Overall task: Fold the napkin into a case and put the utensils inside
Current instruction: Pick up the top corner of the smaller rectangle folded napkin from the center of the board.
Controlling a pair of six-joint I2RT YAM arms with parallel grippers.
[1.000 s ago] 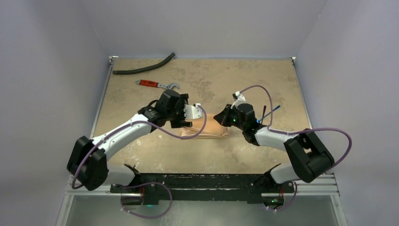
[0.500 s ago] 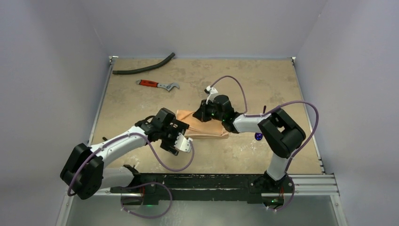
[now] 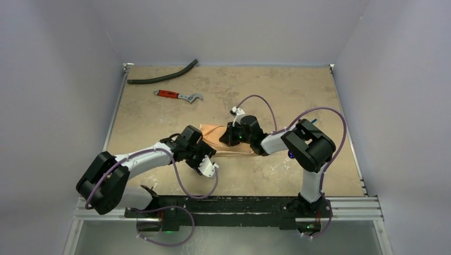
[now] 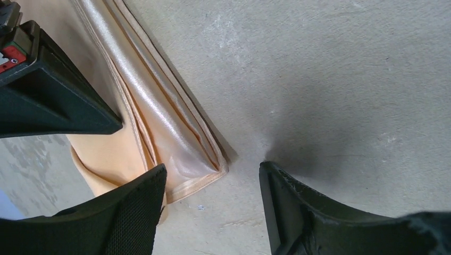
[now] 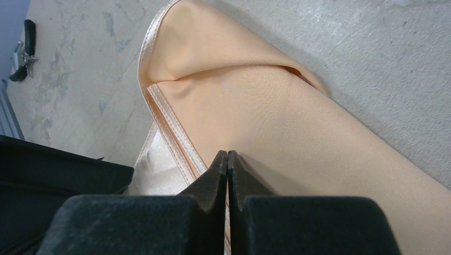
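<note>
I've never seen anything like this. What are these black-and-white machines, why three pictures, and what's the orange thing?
They are two robot arms bolted to the near edge of a table. The wide picture looks down from above; the other two come from a camera on each wrist, so you see each claw's own fingers. The orange thing is a folded napkin. The right claw is shut, its tips resting on the cloth. The left claw is open over the napkin's corner, holding nothing. A red-handled wrench and a black hose lie at the far side, untouched.
</note>
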